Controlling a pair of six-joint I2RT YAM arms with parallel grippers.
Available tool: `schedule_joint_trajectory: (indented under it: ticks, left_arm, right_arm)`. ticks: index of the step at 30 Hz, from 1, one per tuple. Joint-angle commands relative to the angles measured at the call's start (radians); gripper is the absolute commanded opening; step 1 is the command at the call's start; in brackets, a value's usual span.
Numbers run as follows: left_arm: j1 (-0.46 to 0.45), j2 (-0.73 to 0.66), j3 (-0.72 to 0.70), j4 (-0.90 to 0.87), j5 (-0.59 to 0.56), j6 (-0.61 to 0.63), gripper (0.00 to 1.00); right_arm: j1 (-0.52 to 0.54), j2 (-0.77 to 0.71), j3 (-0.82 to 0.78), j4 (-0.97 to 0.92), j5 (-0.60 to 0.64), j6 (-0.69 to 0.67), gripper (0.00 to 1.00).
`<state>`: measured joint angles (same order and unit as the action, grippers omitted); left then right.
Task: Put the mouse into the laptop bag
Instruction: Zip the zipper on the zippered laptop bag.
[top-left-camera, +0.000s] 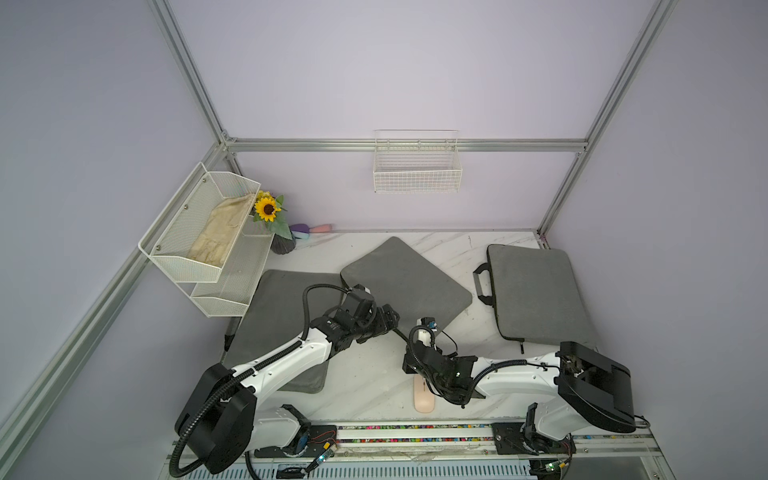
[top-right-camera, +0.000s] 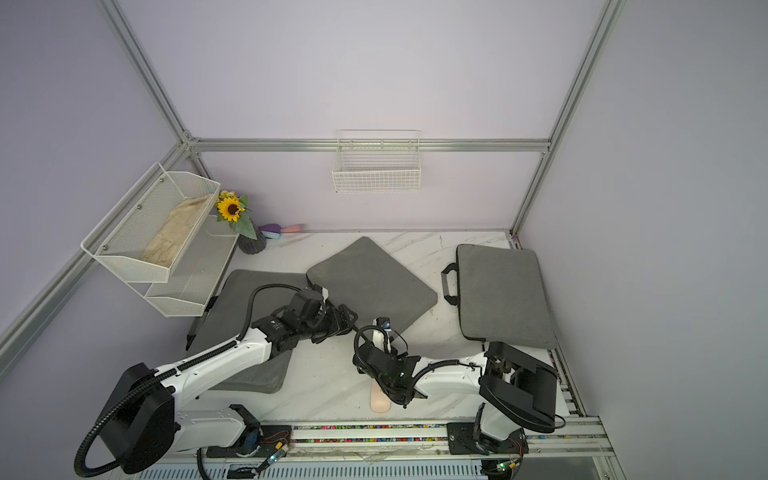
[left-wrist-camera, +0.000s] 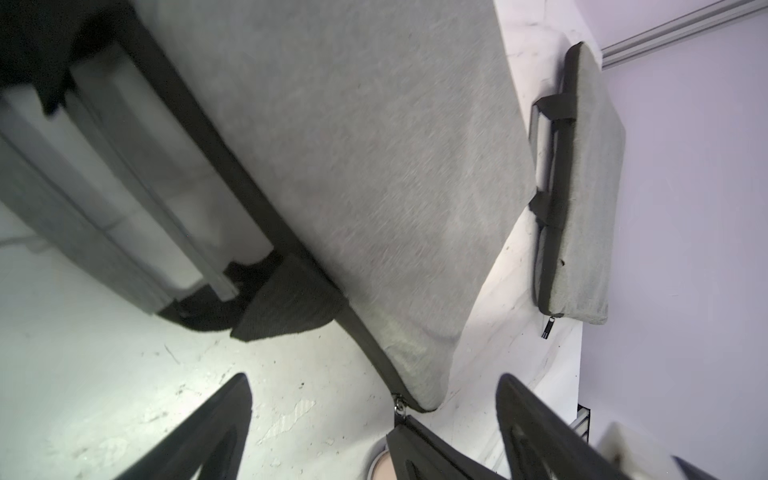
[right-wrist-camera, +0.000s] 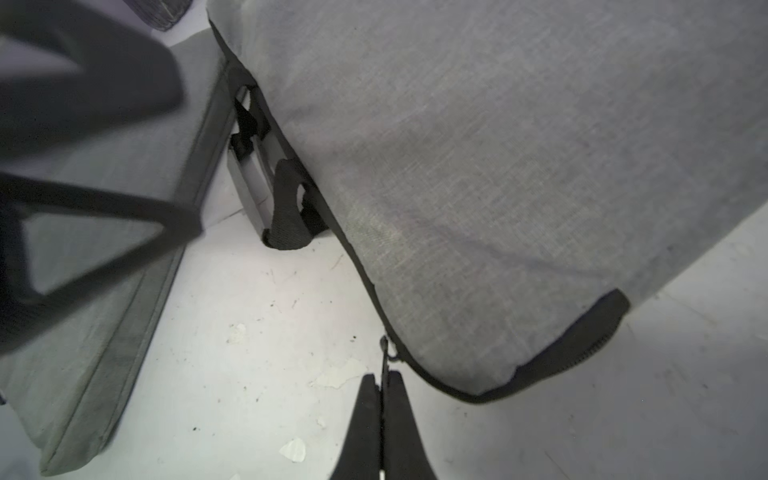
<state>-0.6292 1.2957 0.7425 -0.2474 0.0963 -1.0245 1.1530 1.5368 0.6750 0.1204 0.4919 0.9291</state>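
Two fingers (left-wrist-camera: 235, 399) of left gripper (left-wrist-camera: 374, 379): standing wide apart, gripping nothing, hovering by the middle laptop bag (top-left-camera: 405, 282) corner.
Right gripper (right-wrist-camera: 381, 380): pinching that bag's zipper pull (right-wrist-camera: 386, 353) tight.
Mouse (top-left-camera: 424, 402): lying on table (top-left-camera: 374, 382) under the right wrist, outside the bag.
Left bag (top-left-camera: 270, 316), right bag (top-left-camera: 536, 291): lying flat on either side.

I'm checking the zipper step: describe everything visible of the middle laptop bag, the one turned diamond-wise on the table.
The middle laptop bag is a flat, padded-looking sleeve of grey woven fabric with black edging and rounded corners. It lies on the white marbled table with its near corner held up by the zipper pull, turned diamond-wise between two similar bags. A black strap handle sits on one side edge. At its near corner the right end effector is shut on the zipper pull; a dark zipper band rounds that corner.
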Motion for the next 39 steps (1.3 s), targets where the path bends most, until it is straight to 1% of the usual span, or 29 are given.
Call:
schedule_joint_trajectory:
  ticks: [1, 3, 5, 6, 7, 9, 10, 11, 12, 14, 16, 19, 21, 23, 26, 31, 34, 35, 39]
  left_arm:
    - [-0.049, -0.021, -0.075, 0.118, -0.042, -0.103, 0.91]
    - [-0.081, -0.005, -0.088, 0.132, -0.073, -0.138, 0.92]
    - [-0.089, 0.023, -0.095, 0.175, -0.072, -0.150, 0.91]
    - [-0.088, 0.043, -0.094, 0.201, -0.065, -0.151, 0.89]
    - [-0.089, 0.060, -0.092, 0.224, -0.058, -0.146, 0.85]
    - [-0.089, 0.100, -0.084, 0.258, -0.054, -0.147, 0.75]
    - [-0.089, 0.109, -0.079, 0.267, -0.055, -0.148, 0.67]
    - [-0.089, 0.153, -0.070, 0.266, -0.059, -0.149, 0.54]
    - [-0.089, 0.171, -0.061, 0.260, -0.074, -0.153, 0.45]
    - [-0.089, 0.198, -0.052, 0.254, -0.093, -0.161, 0.37]
    - [-0.089, 0.212, -0.047, 0.244, -0.105, -0.163, 0.28]
    - [-0.085, 0.211, -0.031, 0.194, -0.142, -0.161, 0.08]
    - [-0.075, 0.202, -0.015, 0.138, -0.168, -0.162, 0.00]
    - [-0.058, 0.194, -0.003, 0.083, -0.189, -0.166, 0.00]
    - [-0.026, 0.175, -0.022, 0.080, -0.191, -0.153, 0.00]
    - [0.030, 0.141, -0.059, 0.120, -0.132, -0.116, 0.00]
    - [0.042, 0.126, -0.074, 0.136, -0.117, -0.097, 0.00]
    - [0.046, 0.089, -0.074, 0.139, -0.110, -0.086, 0.00]
    - [0.073, 0.073, -0.055, 0.113, -0.075, -0.031, 0.00]
  right_arm:
    - [0.011, -0.024, -0.016, 0.135, -0.031, -0.034, 0.00]
    - [0.011, -0.031, -0.023, 0.143, -0.033, -0.031, 0.00]
    - [0.016, -0.037, -0.029, 0.158, -0.042, -0.032, 0.00]
    - [0.020, -0.041, -0.030, 0.168, -0.048, -0.035, 0.00]
    - [0.026, -0.044, -0.029, 0.174, -0.050, -0.039, 0.00]
    - [0.042, -0.053, -0.029, 0.170, -0.040, -0.041, 0.00]
    - [0.048, -0.055, -0.029, 0.166, -0.037, -0.040, 0.00]
    - [0.052, -0.060, -0.033, 0.167, -0.039, -0.037, 0.00]
    - [0.057, -0.061, -0.038, 0.177, -0.046, -0.034, 0.00]
    - [0.064, -0.062, -0.052, 0.201, -0.061, -0.033, 0.00]
    - [0.071, -0.059, -0.054, 0.191, -0.052, -0.028, 0.00]
    - [0.075, -0.063, -0.076, 0.170, -0.031, 0.001, 0.00]
    - [0.076, -0.067, -0.093, 0.147, -0.022, 0.017, 0.00]
    - [0.077, -0.071, -0.114, 0.134, -0.016, 0.029, 0.00]
    - [0.076, -0.081, -0.156, 0.127, -0.015, 0.048, 0.00]
    - [0.076, -0.095, -0.210, 0.101, 0.002, 0.088, 0.00]
    - [0.076, -0.099, -0.210, 0.043, 0.049, 0.133, 0.00]
    - [0.076, -0.097, -0.205, 0.036, 0.060, 0.133, 0.00]
    - [0.077, -0.017, -0.149, 0.038, 0.075, 0.103, 0.00]
